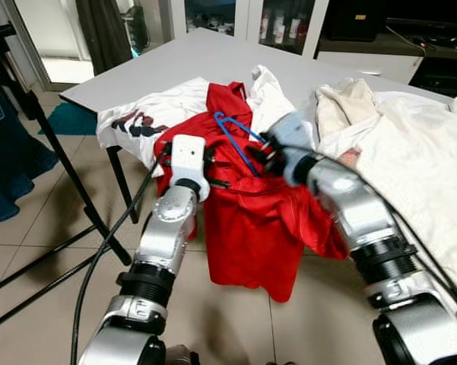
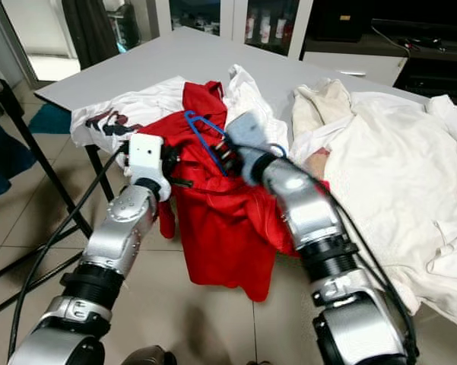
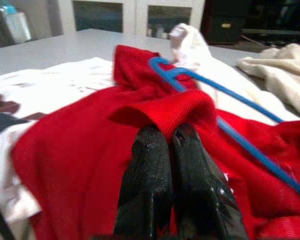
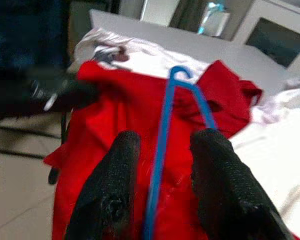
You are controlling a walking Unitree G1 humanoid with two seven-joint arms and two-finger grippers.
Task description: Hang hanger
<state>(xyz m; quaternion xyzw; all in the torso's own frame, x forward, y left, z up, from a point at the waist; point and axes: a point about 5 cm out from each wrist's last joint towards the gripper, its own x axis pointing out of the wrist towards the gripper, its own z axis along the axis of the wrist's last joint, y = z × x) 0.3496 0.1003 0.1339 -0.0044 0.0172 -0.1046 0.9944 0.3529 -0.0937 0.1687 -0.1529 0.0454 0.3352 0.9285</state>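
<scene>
A red shirt [image 1: 251,220] hangs over the front edge of the white table [image 1: 175,68], with a blue wire hanger [image 1: 232,137] lying on its upper part. The hanger's hook points toward the table. My left gripper [image 1: 213,169] is at the shirt's left shoulder. In the left wrist view its fingers [image 3: 150,165] are shut on a fold of red cloth [image 3: 164,107], beside the hanger [image 3: 229,132]. My right gripper [image 1: 268,154] is at the hanger from the right. In the right wrist view it stands open [image 4: 162,150], one finger on each side of the blue wire [image 4: 165,107].
A white printed T-shirt [image 1: 148,114] lies left of the red shirt, and a heap of white and cream clothes [image 1: 395,144] covers the table's right side. Black rack legs [image 1: 68,175] and a blue garment [image 1: 4,160] stand at the left. Tiled floor lies below.
</scene>
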